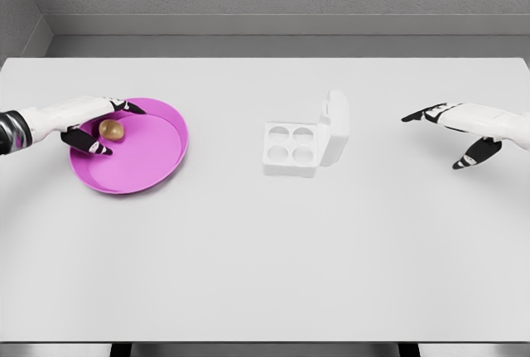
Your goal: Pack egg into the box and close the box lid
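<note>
At frame left, my left hand (91, 129) cupped the egg (112, 129) on the plate (157, 166), fingers not yet closed. Next I judged: grip, carry to the centre box (291, 148). My right hand (451, 129) hovered open.

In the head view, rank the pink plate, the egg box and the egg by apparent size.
1. pink plate
2. egg box, lid open
3. egg, between the left hand's fingers, clearly smallest

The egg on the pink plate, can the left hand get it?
Probably yes. The left hand is already at the egg on the pink plate, fingers either side, nothing blocking.
</note>
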Tool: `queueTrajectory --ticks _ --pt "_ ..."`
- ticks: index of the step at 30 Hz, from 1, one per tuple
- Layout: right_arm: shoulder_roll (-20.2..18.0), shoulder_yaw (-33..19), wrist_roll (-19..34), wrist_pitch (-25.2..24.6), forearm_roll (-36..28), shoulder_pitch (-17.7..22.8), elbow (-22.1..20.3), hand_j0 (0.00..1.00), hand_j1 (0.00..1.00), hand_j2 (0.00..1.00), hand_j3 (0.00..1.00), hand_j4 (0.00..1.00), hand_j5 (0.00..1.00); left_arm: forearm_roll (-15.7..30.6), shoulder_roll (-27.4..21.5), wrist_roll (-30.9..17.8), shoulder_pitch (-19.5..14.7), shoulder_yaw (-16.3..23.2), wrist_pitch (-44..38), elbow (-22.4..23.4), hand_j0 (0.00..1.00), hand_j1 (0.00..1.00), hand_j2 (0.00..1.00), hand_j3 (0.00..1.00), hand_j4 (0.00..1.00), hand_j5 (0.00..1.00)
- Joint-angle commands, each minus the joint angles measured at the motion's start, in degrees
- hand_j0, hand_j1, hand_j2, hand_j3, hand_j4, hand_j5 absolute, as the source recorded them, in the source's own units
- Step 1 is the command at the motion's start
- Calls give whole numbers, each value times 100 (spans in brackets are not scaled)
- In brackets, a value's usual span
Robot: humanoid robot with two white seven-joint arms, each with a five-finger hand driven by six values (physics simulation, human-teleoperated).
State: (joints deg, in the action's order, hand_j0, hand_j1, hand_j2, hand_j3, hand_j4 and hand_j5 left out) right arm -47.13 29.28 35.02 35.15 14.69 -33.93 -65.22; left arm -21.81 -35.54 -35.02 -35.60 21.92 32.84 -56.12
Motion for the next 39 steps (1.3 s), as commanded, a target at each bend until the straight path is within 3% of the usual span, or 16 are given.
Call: queueTrajectory --ticks 1,15,25,31,39 --pt "-7 8 -2 -15 -36 0 -34 100 100 100 100 100 100 36 3 2 0 -3 -14 -4 87 87 87 87 87 87" --pt "-7 8 -2 -15 -36 0 -43 100 100 100 100 100 100 36 -6 2 9 5 -208 40 70 70 70 70 70 70" --pt "-7 8 -2 -15 -36 0 -52 100 100 100 100 100 100 -87 3 2 9 128 -260 48 68 68 68 68 68 68" --pt "-7 8 -2 -15 -36 0 -52 100 100 100 100 100 100 -69 3 2 9 120 -260 48 52 52 52 52 52 52" --pt "-7 8 -2 -15 -36 0 -52 100 100 100 100 100 100 -52 29 2 9 137 -252 48 45 45 45 45 45 45"
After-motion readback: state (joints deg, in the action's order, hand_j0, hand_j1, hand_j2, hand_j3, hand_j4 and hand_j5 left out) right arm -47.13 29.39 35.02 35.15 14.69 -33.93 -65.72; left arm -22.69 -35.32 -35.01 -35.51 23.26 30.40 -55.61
